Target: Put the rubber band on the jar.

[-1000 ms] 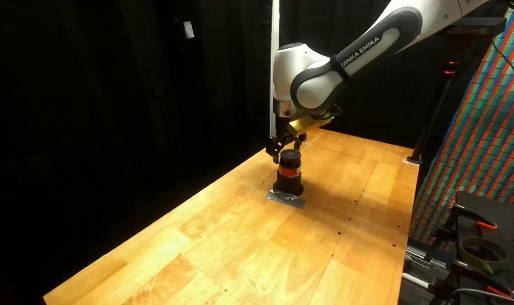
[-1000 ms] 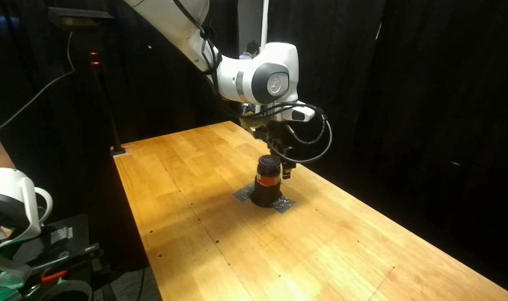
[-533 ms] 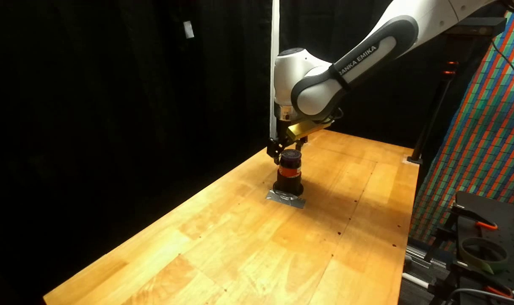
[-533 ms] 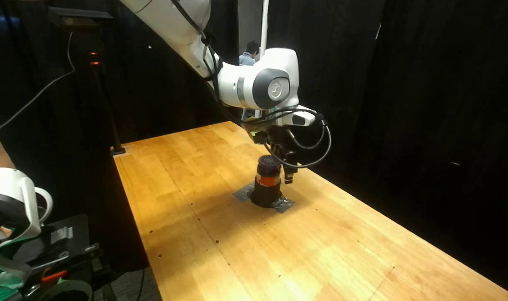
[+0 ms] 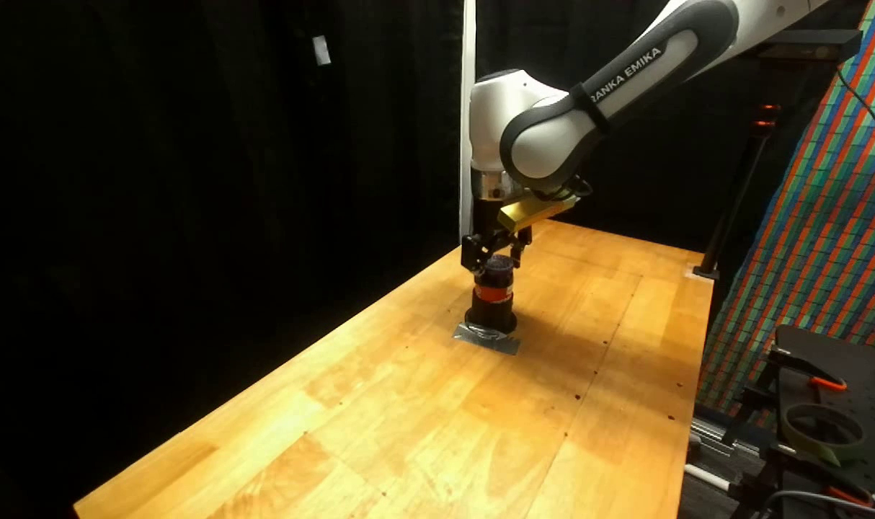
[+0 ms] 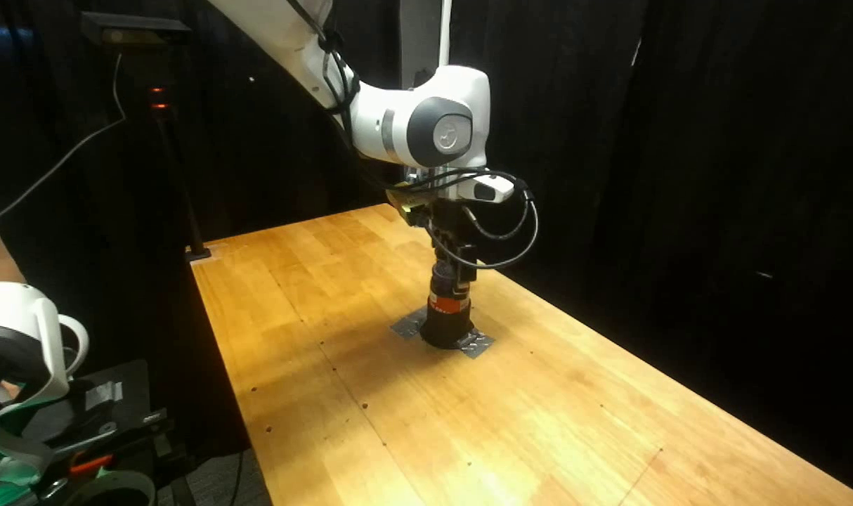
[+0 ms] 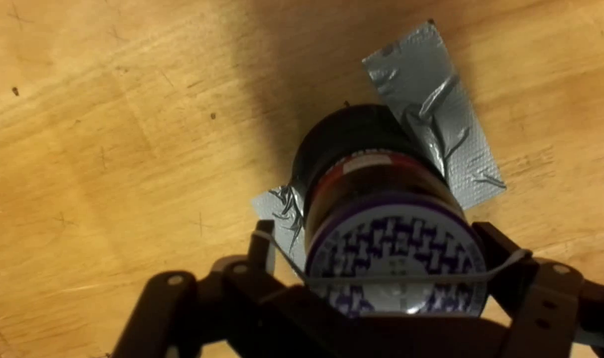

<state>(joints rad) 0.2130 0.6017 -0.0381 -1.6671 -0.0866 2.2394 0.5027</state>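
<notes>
beneath the jaws, and reaching well past them on every side: wooden tabletop (image 7: 133, 109). above the jaws, white robot arm (image 5: 506, 122), carrying a dark gripper (image 7: 374, 231) pointing straight down in both exterior views. spread apart, with fingers (image 7: 496, 246) on opposite sides of the jar (image 5: 494, 293) and seemingly no pinch on its wall; touching or just beside, cannot tell. upright below and between the jaws, that jar, with a black base (image 5: 491, 314). farther down and outward, grey tape strips (image 7: 436, 114) running from base to tabletop. right between the fingertips, patterned purple-and-white lid (image 7: 399, 243). smallest of all, strung from finger to finger: thin pale rubber band (image 7: 396, 279), crossing over the lid, with the rest of the loop hidden by the gripper; resting on the lid or just above, cannot tell. by judgement, at the fitting step: stretched over the jar's top, not yet seen around it. next, probably: with the jaws held apart, ease down past the lid's rim all round, perhaps after a slight shift to carry the visible strand off the lid's face; then slip the fingertips free and let the loop tighten on the jar. likely to snag or spring off if released too high.
</notes>
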